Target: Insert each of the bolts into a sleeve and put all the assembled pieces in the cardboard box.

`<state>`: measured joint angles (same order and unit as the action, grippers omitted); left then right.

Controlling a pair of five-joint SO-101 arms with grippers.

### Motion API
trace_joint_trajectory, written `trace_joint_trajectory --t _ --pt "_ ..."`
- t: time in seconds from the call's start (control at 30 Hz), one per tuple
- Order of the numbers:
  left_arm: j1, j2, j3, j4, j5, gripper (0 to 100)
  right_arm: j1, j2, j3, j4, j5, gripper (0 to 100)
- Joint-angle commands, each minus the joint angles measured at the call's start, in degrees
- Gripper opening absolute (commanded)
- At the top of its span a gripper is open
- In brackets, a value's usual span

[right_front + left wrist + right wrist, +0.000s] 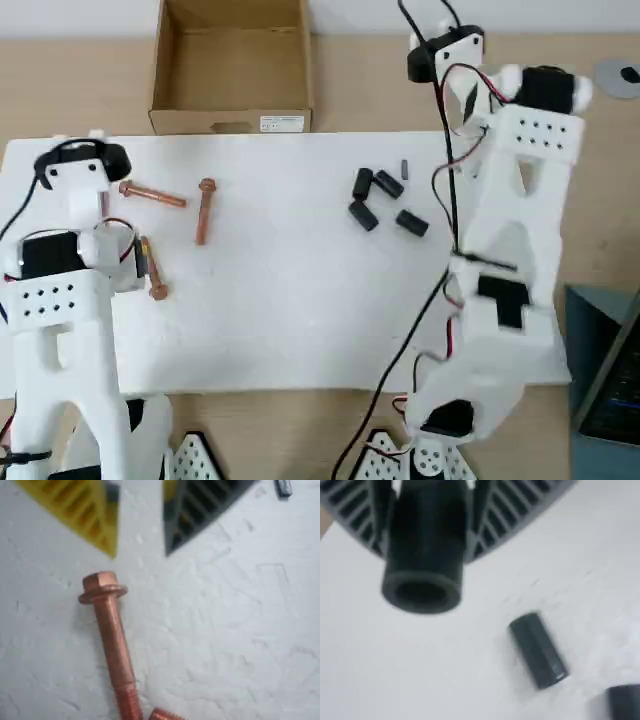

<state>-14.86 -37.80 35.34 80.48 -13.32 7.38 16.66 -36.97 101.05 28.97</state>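
**Left gripper** (140, 542): jaws spread wide, hovering over a copper flanged hex bolt (112, 640). The bolt lies flat on the white foam mat (240, 630), forward of the left corner of the brown cardboard box (232, 122).

**Right gripper** (430, 515): clamped on a black cylindrical sleeve (422, 575), bore exposed, above a loose matching sleeve (538, 650) forward and right of the box.

**Judgement:** straddle the shank near the head and close squarely, leaving the threaded end free.
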Motion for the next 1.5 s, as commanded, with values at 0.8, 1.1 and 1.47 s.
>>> trace_joint_trajectory --t 0.8,1.1,1.47 --pt "11.69 34.95 -40.26 11.25 5.71 7 1.98 -75.03 62.11 -0.18 -9.14 1.0" --pt "17.05 51.74 -54.33 12.04 5.63 7 7.78 -75.3 63.78 -1.85 -9.41 1.0" --pt "17.76 69.41 -71.12 11.96 7.21 8 9.1 -75.3 64.22 -2.29 -9.41 1.0"
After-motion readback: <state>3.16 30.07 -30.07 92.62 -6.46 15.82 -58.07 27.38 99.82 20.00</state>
